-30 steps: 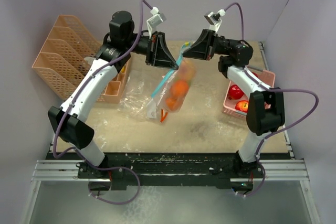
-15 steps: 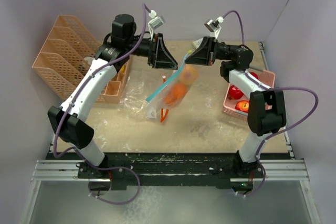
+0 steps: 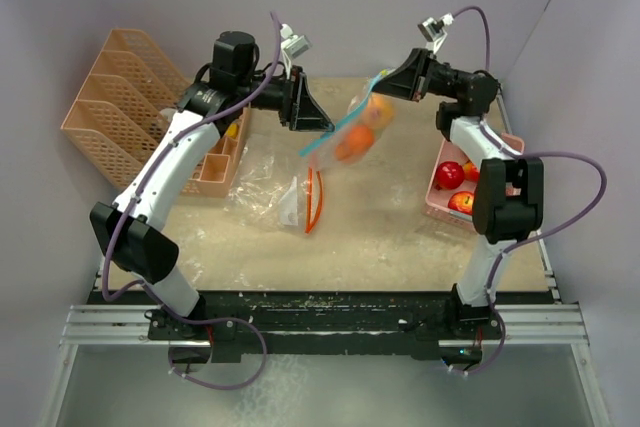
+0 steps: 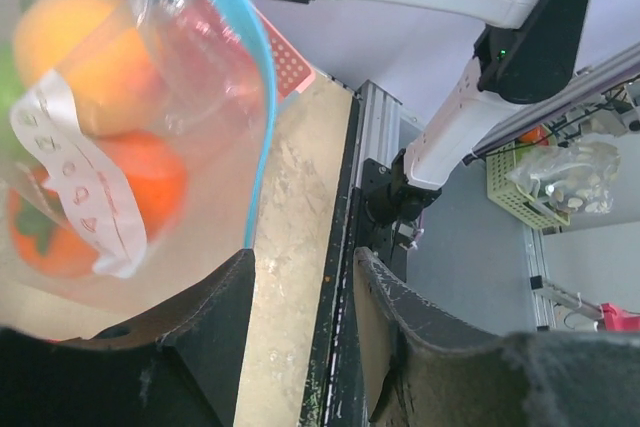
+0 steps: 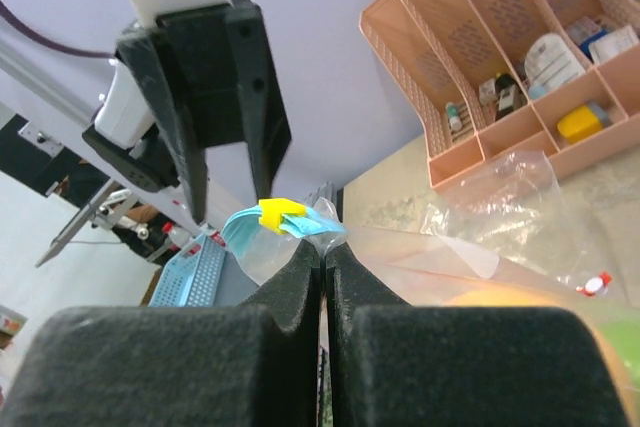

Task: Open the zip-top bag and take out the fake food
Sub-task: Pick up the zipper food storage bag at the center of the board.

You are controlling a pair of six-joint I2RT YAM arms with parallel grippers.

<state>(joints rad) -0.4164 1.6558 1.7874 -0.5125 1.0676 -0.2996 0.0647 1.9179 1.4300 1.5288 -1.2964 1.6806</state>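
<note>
The clear zip-top bag (image 3: 362, 125) hangs in the air over the back of the table, its blue zip strip (image 3: 325, 139) trailing down to the left. Fake food shows inside it as oranges (image 3: 356, 140). My right gripper (image 3: 385, 82) is shut on the bag's top corner beside the yellow slider (image 5: 280, 215). My left gripper (image 3: 312, 114) stands open just left of the bag, with nothing between its fingers (image 4: 205, 332). In the left wrist view the bag (image 4: 150, 117) and its oranges (image 4: 85, 47) fill the upper left.
A pink basket (image 3: 436, 202) at the right holds red apples (image 3: 450, 175). An empty clear bag (image 3: 262, 192) lies on the table with an orange-red strip (image 3: 314, 199) beside it. A peach desk organiser (image 3: 120, 112) stands at the back left.
The left gripper has opened and let go of the bag. The right gripper has carried the bag to the right and toward the back.
</note>
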